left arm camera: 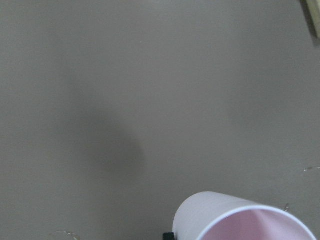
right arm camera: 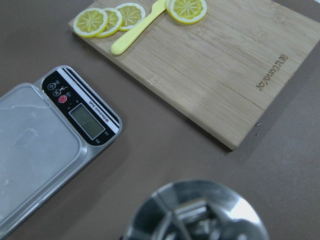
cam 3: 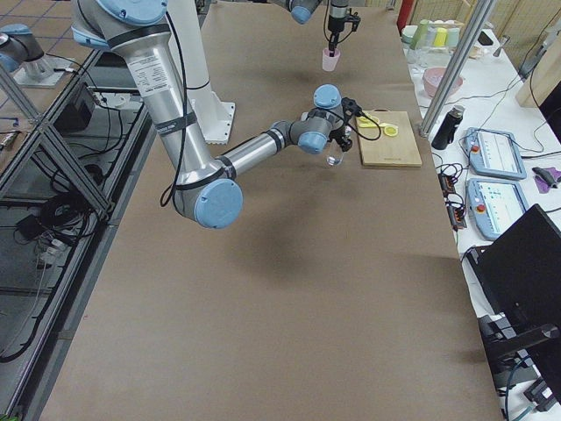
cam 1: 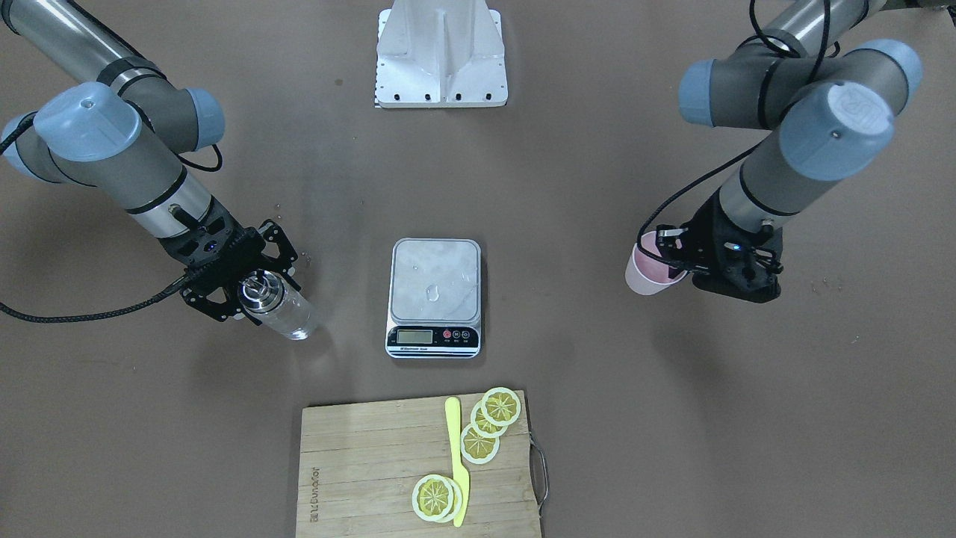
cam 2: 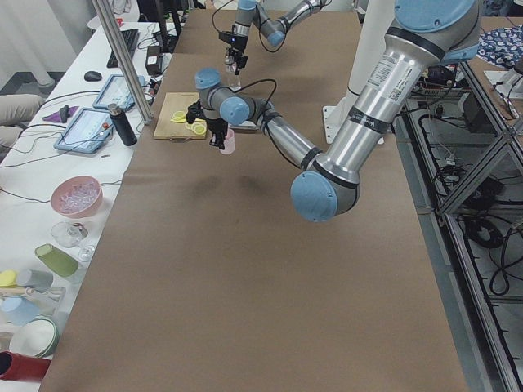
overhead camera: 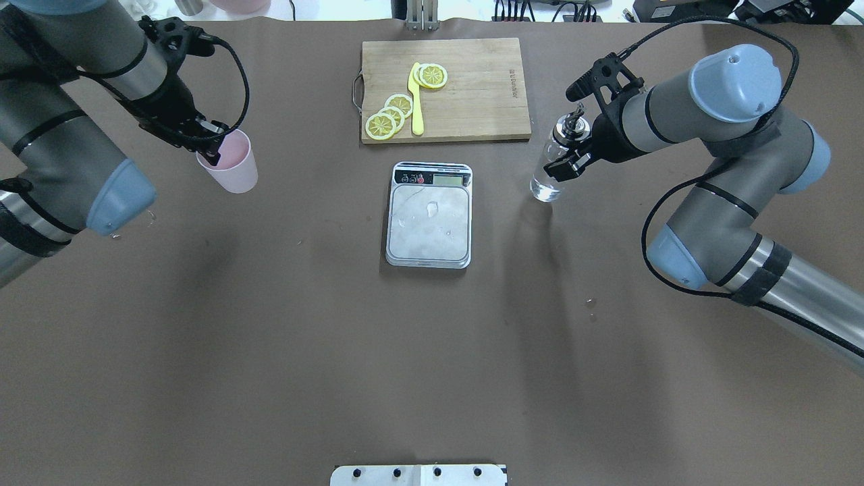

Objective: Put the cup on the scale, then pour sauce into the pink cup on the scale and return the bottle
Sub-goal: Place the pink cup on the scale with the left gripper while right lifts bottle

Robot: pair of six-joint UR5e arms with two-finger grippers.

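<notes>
The pale pink cup [overhead camera: 233,165] hangs tilted above the table at the far left of the overhead view, well to the left of the scale [overhead camera: 430,223]. My left gripper [overhead camera: 212,145] is shut on its rim; the cup also shows in the front view [cam 1: 648,275] and the left wrist view [left arm camera: 240,220]. My right gripper [overhead camera: 574,152] is shut on the neck of the clear glass bottle [overhead camera: 550,172], right of the scale. The bottle [cam 1: 287,314] holds clear sauce, and its metal cap [right arm camera: 195,212] fills the bottom of the right wrist view. The scale's platform [cam 1: 435,280] bears no object, only a few drops.
A wooden cutting board [overhead camera: 472,88] with lemon slices [overhead camera: 391,115] and a yellow knife [overhead camera: 416,101] lies just beyond the scale. A white mount base [cam 1: 441,56] stands on the robot's side of the table. Small droplets dot the brown table.
</notes>
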